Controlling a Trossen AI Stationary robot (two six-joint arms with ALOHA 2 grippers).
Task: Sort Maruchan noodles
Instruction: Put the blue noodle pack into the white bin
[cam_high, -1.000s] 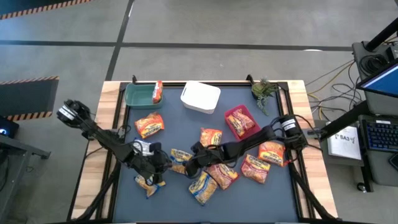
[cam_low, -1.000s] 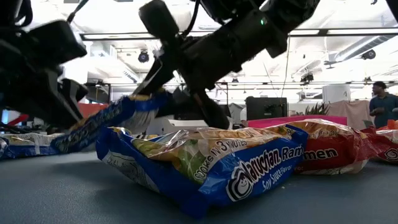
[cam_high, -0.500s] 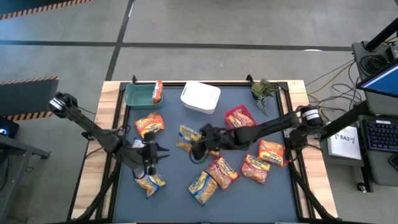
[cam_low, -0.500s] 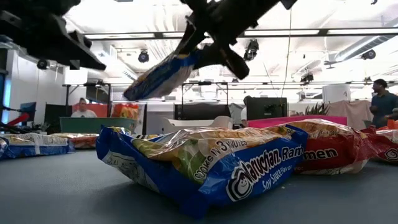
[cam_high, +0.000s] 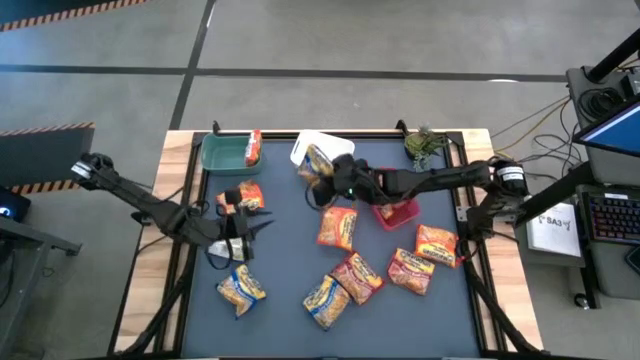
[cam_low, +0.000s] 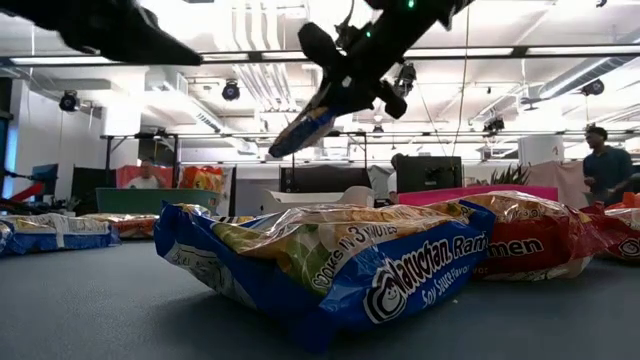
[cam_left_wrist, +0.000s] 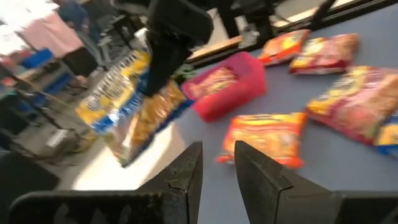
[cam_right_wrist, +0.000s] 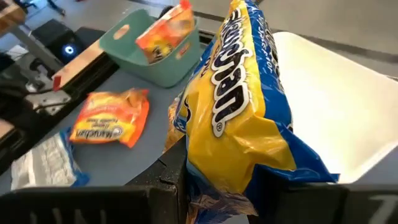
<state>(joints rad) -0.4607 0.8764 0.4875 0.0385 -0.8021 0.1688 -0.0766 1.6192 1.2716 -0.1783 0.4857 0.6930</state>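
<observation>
Overhead, the right gripper (cam_high: 322, 178) hangs above the near edge of the white bin (cam_high: 337, 147), clamped on a blue-and-yellow Maruchan packet (cam_high: 317, 161); partly under its arm sits the red bin (cam_high: 398, 212) with a packet inside, and an orange packet (cam_high: 337, 227) lies on the mat right below the gripper. The left gripper (cam_high: 238, 235) hovers over the mat's left half, an orange packet (cam_high: 243, 195) just ahead of it, a blue one (cam_high: 241, 290) behind it, and the green bin (cam_high: 222, 152) farther ahead with a packet propped in it. From table height, the right gripper (cam_low: 345, 90) holds the blue-and-yellow packet (cam_low: 300, 130) high in the air, tilted, above a blue soy sauce packet (cam_low: 330, 265) lying flat in the foreground. Through the left wrist camera, the left arm's fingers (cam_left_wrist: 186, 177) stand a little apart with nothing between them; ahead of them the other arm carries the blue-and-yellow packet (cam_left_wrist: 127, 106) over the white bin, the red bin (cam_left_wrist: 227, 90) beside it. Through the right wrist camera, the blue-and-yellow packet (cam_right_wrist: 242, 112) fills the space between that arm's fingers (cam_right_wrist: 171, 171), directly over the white bin (cam_right_wrist: 336, 106), the green bin (cam_right_wrist: 155, 59) off to one side.
</observation>
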